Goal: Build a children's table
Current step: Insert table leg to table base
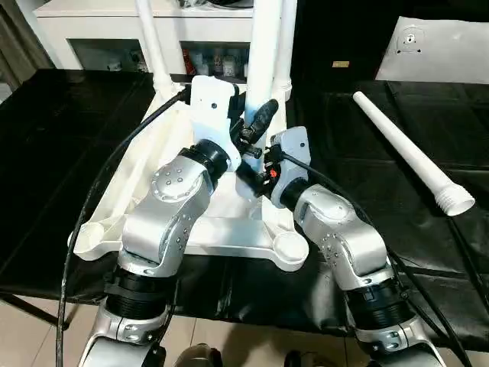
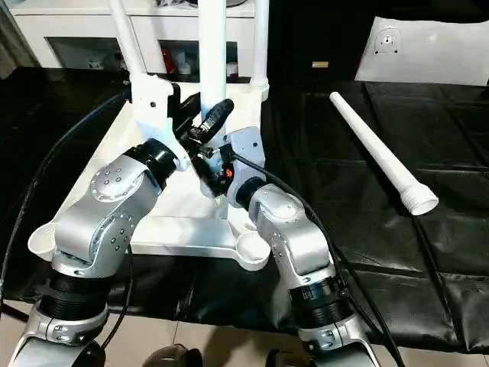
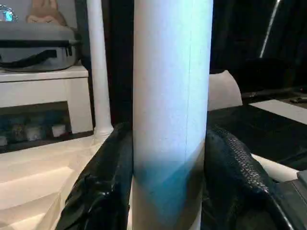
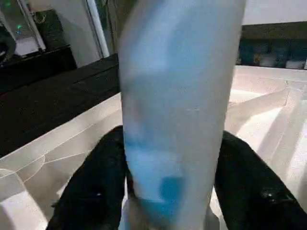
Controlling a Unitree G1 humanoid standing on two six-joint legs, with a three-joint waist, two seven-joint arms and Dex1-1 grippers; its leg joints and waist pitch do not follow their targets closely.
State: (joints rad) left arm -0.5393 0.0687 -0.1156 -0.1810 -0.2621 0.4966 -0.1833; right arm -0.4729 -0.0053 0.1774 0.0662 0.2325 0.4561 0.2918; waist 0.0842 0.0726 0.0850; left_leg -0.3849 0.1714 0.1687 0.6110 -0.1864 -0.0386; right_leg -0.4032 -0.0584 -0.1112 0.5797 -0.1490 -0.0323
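Both your forearms angle inward over the upturned tabletop (image 1: 229, 229) on the black bench (image 1: 69, 153). Your left gripper (image 3: 168, 158) and right gripper (image 4: 172, 177) each clamp the same upright leg (image 1: 265, 46) mid-tabletop. Two more legs (image 1: 150, 38) stand in the far corner sockets; a loose leg (image 1: 409, 153) lies toward the bench's right edge.

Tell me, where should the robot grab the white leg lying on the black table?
Probably around the middle of the loose leg, coming straight down from above. It lies flat on the black table with open space on both sides, so two fingers can straddle it. The tube is round and tapered, thinner at the far end and ribbed at the wide near end, so the plain middle should balance best.
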